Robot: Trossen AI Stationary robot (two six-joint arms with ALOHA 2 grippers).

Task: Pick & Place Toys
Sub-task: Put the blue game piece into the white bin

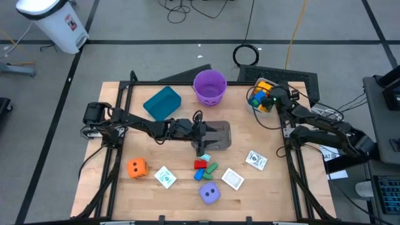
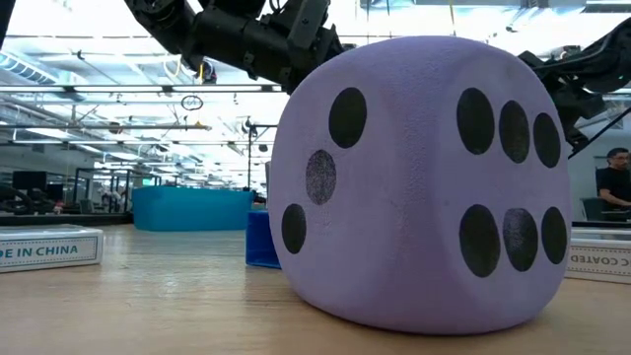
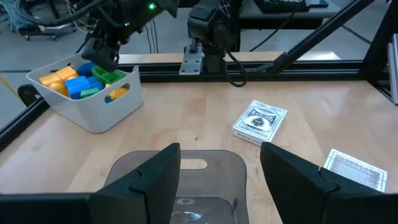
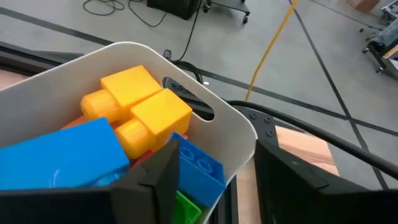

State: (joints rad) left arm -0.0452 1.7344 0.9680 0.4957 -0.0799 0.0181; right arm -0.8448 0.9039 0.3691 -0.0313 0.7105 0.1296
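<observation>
The wooden table (image 1: 262, 194) carries everything, set on a grey floor with taped lines and trailing cables; the low view looks across it into a long, brightly lit hall where a person sits far off at the right edge.

On the far side stand the teal bin (image 1: 162, 103) and the purple bucket (image 1: 209, 86) — likely drop-off points, well apart from the loose toys near the front edge. A white tub (image 1: 261, 95) at the far right corner holds yellow, blue and green blocks (image 4: 134, 102).

The right gripper (image 1: 270, 100) hangs directly over that tub; in its wrist view its fingers stand apart with nothing between them, which reads as a block just let go, though that is a judgement.

The left gripper (image 1: 207, 139) reaches to mid-table above a clear dark-tinted tub (image 3: 186, 168), fingers (image 3: 155, 177) spread and empty — probably lining up on the small cluster below.

The purple die (image 1: 209, 193) sits nearest the front edge and fills the low view. The orange die (image 1: 136, 167) lies to the left. 3 white cards (image 1: 232, 179) lie flat around the centre. Smallest are the red, blue and green blocks (image 1: 202, 167), touching one another just beside the left gripper.
</observation>
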